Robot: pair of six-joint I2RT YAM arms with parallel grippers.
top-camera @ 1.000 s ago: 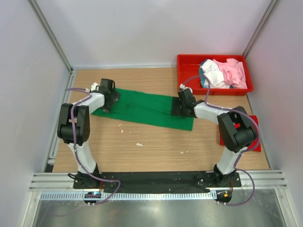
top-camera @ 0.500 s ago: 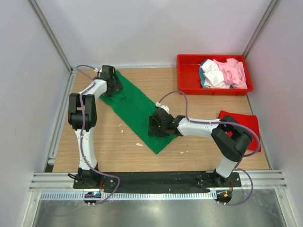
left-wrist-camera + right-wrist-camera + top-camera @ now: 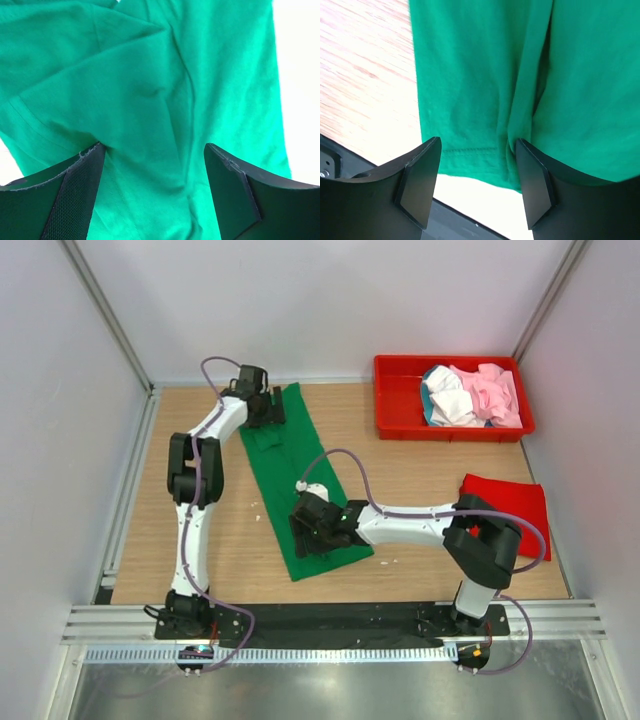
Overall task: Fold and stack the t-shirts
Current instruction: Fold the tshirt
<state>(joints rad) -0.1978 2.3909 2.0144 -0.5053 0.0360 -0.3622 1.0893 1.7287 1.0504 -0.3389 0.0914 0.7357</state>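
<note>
Green t-shirt (image 3: 300,485): 1, a partly folded strip running from the left gripper (image 3: 262,408) to the right gripper (image 3: 312,525). Both sets of jaws stand apart, cloth between and below them, nothing visibly pinched. Red t-shirt (image 3: 510,510): 1, folded, well apart from the right jaws. Pale shirts (image 3: 470,395) heaped in the red tray (image 3: 400,370), judged unfolded; most work left.

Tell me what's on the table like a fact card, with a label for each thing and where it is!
green t-shirt: spread in a long strip on the table, from far left to near middle
left end effector: jaws apart, at the shirt's far end
right end effector: jaws apart, at the shirt's near hem
red t-shirt: lying flat, right side
red tray: far right corner
pile: crumpled pink, white and teal cloth in the tray
</note>
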